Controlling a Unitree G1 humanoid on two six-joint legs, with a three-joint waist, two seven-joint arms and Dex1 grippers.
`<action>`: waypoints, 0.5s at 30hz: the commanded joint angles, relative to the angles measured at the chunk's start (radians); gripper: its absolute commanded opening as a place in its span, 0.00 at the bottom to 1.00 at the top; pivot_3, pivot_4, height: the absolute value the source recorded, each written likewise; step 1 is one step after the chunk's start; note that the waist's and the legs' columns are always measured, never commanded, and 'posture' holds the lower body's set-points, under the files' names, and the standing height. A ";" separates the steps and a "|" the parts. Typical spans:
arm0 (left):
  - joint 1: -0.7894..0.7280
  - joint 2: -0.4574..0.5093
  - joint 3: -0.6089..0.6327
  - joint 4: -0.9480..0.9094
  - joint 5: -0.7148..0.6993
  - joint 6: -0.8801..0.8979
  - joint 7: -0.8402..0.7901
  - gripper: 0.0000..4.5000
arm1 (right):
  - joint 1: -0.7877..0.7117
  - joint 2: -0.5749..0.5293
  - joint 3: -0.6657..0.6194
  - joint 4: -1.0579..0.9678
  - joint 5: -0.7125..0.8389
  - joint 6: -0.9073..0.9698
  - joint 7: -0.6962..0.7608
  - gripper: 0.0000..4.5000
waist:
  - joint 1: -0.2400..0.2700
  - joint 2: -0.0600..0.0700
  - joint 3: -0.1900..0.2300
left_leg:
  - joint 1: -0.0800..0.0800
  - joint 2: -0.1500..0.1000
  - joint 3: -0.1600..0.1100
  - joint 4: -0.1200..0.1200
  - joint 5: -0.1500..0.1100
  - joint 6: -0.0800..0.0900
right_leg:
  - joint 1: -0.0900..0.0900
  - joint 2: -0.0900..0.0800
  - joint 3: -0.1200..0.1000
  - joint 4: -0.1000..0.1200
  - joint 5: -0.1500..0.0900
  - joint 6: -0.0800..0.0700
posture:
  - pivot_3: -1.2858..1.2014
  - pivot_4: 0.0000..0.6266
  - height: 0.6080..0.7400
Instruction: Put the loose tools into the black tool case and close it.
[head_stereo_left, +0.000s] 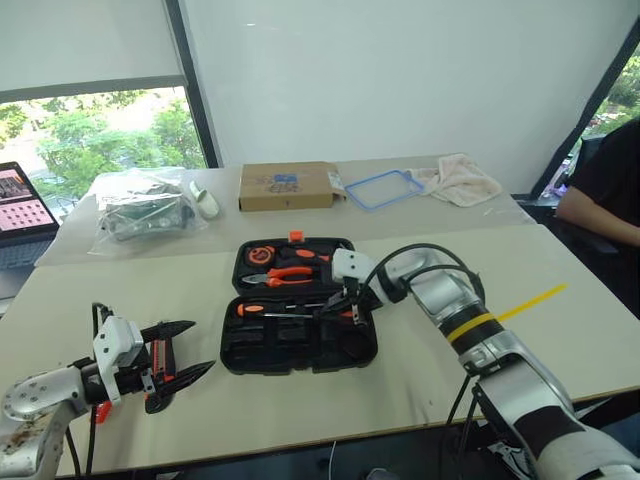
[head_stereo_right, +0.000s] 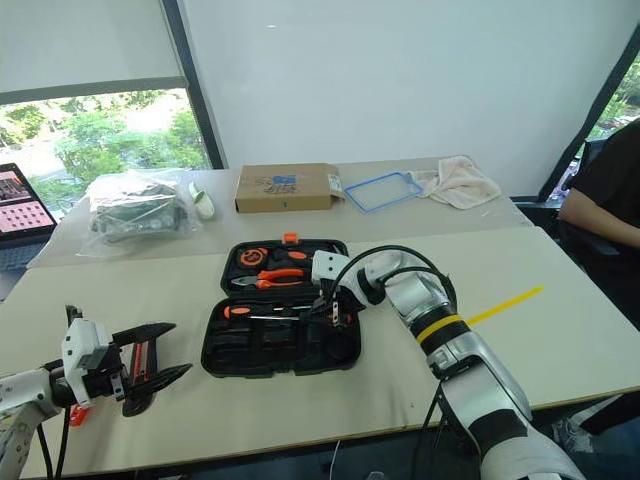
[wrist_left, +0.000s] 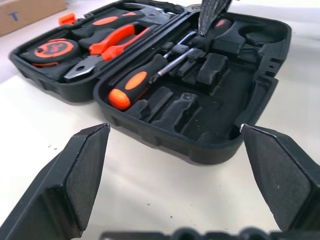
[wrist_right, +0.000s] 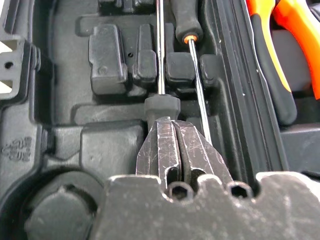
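Right gripper (wrist_right: 175, 145) is pressed together, fingertips against a screwdriver handle end inside the black tool case (head_stereo_left: 298, 347), which lies open on the table (head_stereo_left: 560, 330). Left gripper (head_stereo_left: 185, 352) hangs spread beside it. Two screwdrivers (wrist_left: 142, 82) occupy the front half's recesses.

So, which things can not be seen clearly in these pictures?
- Right wrist view: the right pincer is shut; whether it pinches the screwdriver under it is hidden by its own fingers.
- Head views: tools inside the black tool case are too small to name each.
- Person: cut off by the edge.
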 joint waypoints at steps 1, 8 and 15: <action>0.012 0.013 0.035 -0.031 0.004 -0.005 0.016 1.00 | 0.022 0.019 0.038 0.045 -0.033 -0.035 -0.013 0.02 | 0.000 0.000 0.000 | 0.001 0.000 0.000 0.000 0.000 0.000 | 0.001 0.000 0.000 0.000 0.000 0.000 | 0.52 0.24 1.00; 0.027 0.007 0.058 -0.023 -0.013 -0.016 0.025 1.00 | 0.059 0.003 -0.167 -0.132 0.170 -0.052 0.018 0.02 | 0.004 0.000 0.000 | 0.005 0.001 0.002 -0.002 0.000 -0.001 | 0.002 0.001 0.001 0.000 0.000 -0.001 | 0.52 0.24 1.00; 0.113 0.010 0.150 -0.025 -0.024 -0.010 0.024 1.00 | 0.289 -0.141 -0.457 -0.447 0.372 0.130 -0.113 0.02 | 0.021 0.002 0.002 | -0.002 0.001 -0.001 -0.002 -0.001 -0.001 | -0.001 0.001 -0.002 0.000 0.000 -0.001 | 0.52 0.24 1.00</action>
